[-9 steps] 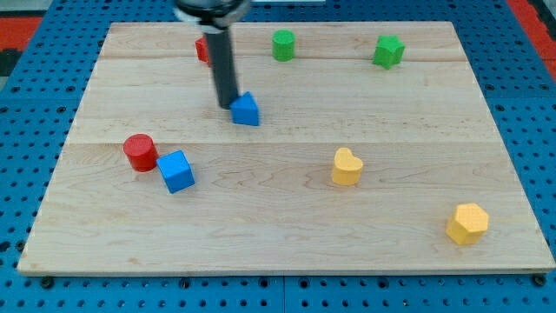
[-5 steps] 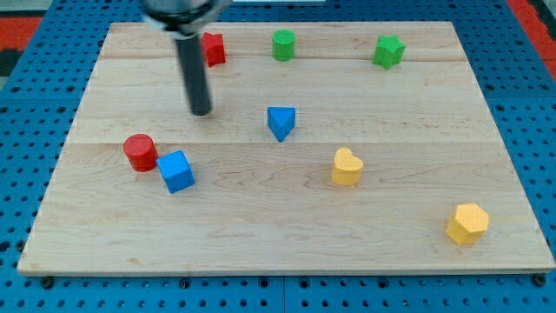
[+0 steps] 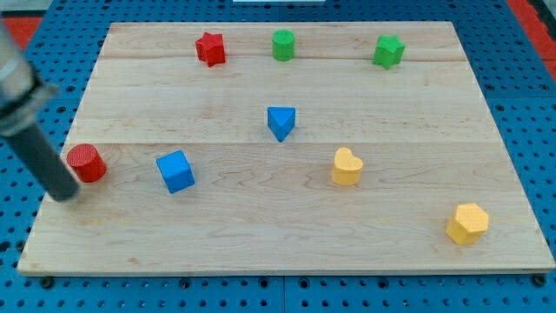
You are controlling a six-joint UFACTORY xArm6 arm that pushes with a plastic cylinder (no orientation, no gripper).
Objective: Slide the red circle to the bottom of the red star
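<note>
The red circle (image 3: 87,163) lies near the board's left edge, at mid height. The red star (image 3: 210,49) sits near the view's top, left of centre, far up and right of the circle. My tip (image 3: 65,195) is at the board's left edge, just below and left of the red circle, close to or touching it. The dark rod rises up-left from the tip and leaves the frame.
A blue cube (image 3: 176,171) sits right of the red circle. A blue triangle (image 3: 281,123) is at the middle. A green cylinder (image 3: 283,44) and a green star (image 3: 388,51) are at the top. A yellow heart (image 3: 347,167) and a yellow hexagon (image 3: 467,223) are at the right.
The rod swept from the top centre down to the left edge. The blue triangle slid right and down earlier. The red circle moved left, away from the blue cube.
</note>
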